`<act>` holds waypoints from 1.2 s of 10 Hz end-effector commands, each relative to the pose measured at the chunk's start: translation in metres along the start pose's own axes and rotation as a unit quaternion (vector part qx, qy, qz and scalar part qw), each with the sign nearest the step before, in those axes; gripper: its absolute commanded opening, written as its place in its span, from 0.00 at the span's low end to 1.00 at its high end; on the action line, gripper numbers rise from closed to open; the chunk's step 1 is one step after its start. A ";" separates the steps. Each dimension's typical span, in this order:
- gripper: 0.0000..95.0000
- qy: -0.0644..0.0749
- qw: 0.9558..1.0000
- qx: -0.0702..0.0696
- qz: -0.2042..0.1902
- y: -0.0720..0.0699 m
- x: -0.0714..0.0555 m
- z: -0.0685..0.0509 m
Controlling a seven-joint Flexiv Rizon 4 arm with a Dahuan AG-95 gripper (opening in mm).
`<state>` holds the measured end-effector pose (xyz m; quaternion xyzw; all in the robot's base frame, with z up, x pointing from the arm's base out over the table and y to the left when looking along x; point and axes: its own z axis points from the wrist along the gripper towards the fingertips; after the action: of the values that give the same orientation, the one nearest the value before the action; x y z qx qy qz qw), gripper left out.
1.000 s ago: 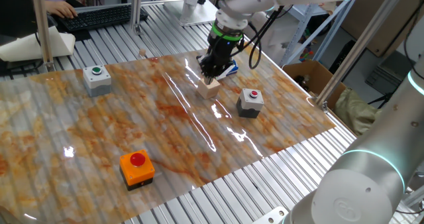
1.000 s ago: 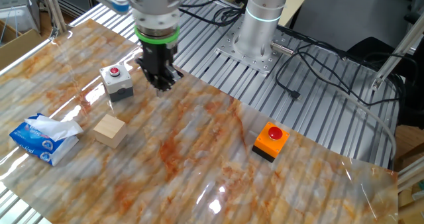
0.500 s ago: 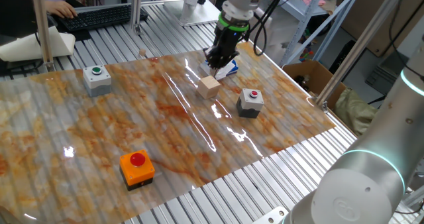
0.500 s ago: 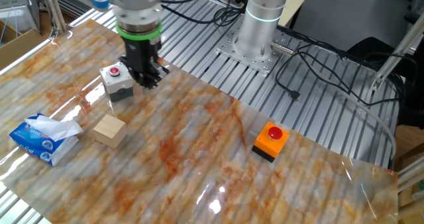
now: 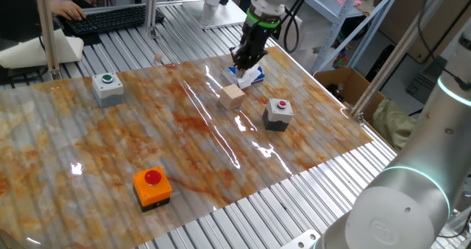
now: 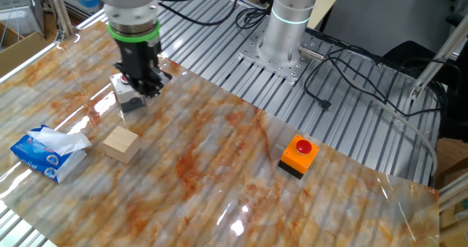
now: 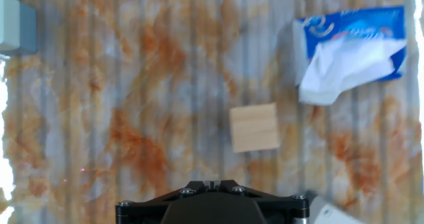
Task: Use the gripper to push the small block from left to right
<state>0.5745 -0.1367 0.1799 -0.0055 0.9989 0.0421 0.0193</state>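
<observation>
The small block (image 5: 232, 96) is a plain tan wooden cube lying on the marbled sheet; it also shows as the block (image 6: 121, 144) and the block (image 7: 254, 126). My gripper (image 5: 243, 59) hangs shut and empty above the sheet, off the block, short of the blue tissue pack (image 5: 246, 76). In the other fixed view the gripper (image 6: 146, 88) stands up and to the right of the block, partly covering a grey box. In the hand view the shut fingertips (image 7: 212, 183) sit at the bottom edge, with the block just above and to the right of them.
A grey box with a red button (image 5: 278, 112) stands right of the block, and also shows as the grey box (image 6: 121, 96). The tissue pack (image 7: 348, 52) lies beyond the block. A green-button box (image 5: 109, 87) and an orange box (image 5: 152, 186) sit further left. Slatted metal table surrounds the sheet.
The shut gripper has stayed at about the same height and drifted a little toward the tissue pack. The block has stayed where it was.
</observation>
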 end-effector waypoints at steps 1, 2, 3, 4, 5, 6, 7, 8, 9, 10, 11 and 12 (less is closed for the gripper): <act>0.00 0.003 1.000 -0.005 -0.025 -0.017 -0.012 -0.001; 0.00 0.004 1.000 0.001 -0.021 -0.022 -0.014 -0.001; 0.00 0.004 0.999 0.020 -0.039 -0.024 -0.013 0.000; 0.00 0.004 0.998 0.042 -0.048 -0.025 -0.012 0.002; 0.00 0.003 0.997 0.052 -0.060 -0.027 -0.011 0.004; 0.00 0.000 0.997 0.052 -0.064 -0.028 -0.010 0.007; 0.00 -0.005 0.997 0.051 -0.065 -0.031 -0.009 0.016; 0.00 -0.015 0.997 0.052 -0.062 -0.032 -0.008 0.026; 0.00 -0.027 0.997 0.052 -0.059 -0.032 -0.008 0.036; 0.00 -0.026 0.997 0.050 -0.057 -0.031 -0.008 0.042; 0.00 -0.024 0.997 0.047 -0.056 -0.031 -0.008 0.042; 0.00 -0.024 0.997 0.044 -0.057 -0.031 -0.008 0.041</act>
<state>0.5834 -0.1642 0.1364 -0.0587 0.9964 -0.0125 0.0591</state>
